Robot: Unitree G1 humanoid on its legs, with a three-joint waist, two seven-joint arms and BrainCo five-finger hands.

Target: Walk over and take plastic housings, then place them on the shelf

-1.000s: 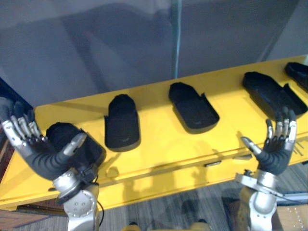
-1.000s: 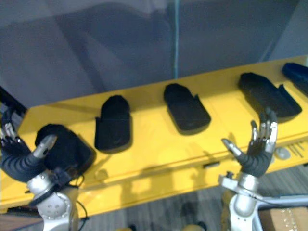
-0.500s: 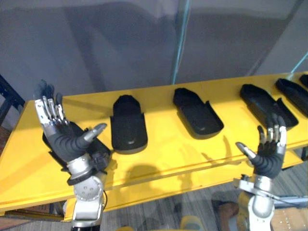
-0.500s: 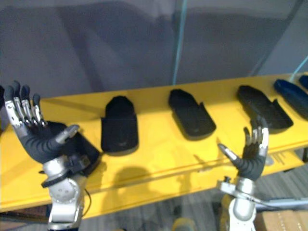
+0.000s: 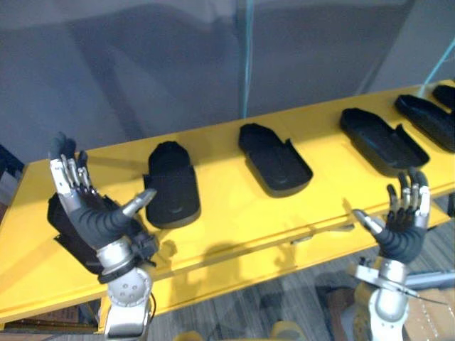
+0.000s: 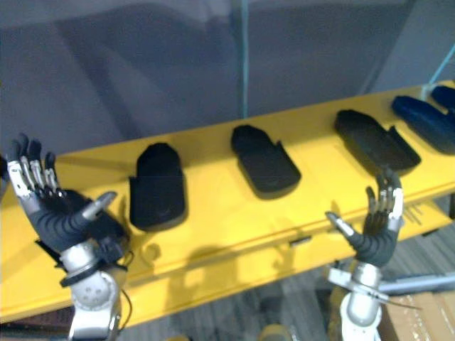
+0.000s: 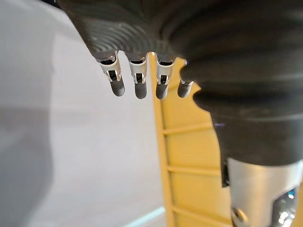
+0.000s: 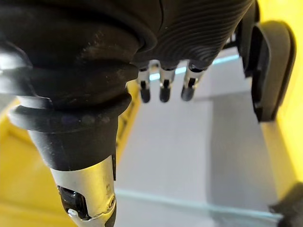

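Several black plastic housings lie in a row on the yellow shelf. One housing sits at the far left, right behind my left hand. Further right lie a second housing, a third and a fourth. My left hand is raised, open, fingers spread, holding nothing. My right hand is raised in front of the shelf's front edge, also open and holding nothing.
Another dark housing lies at the shelf's far right end. A grey wall stands behind the shelf, with a thin upright post against it. A cardboard box sits on the floor at lower right.
The whole view has shifted, so the camera moved. My left hand has lowered slightly in front of the far-left housing. Both hands remain open and hold nothing.
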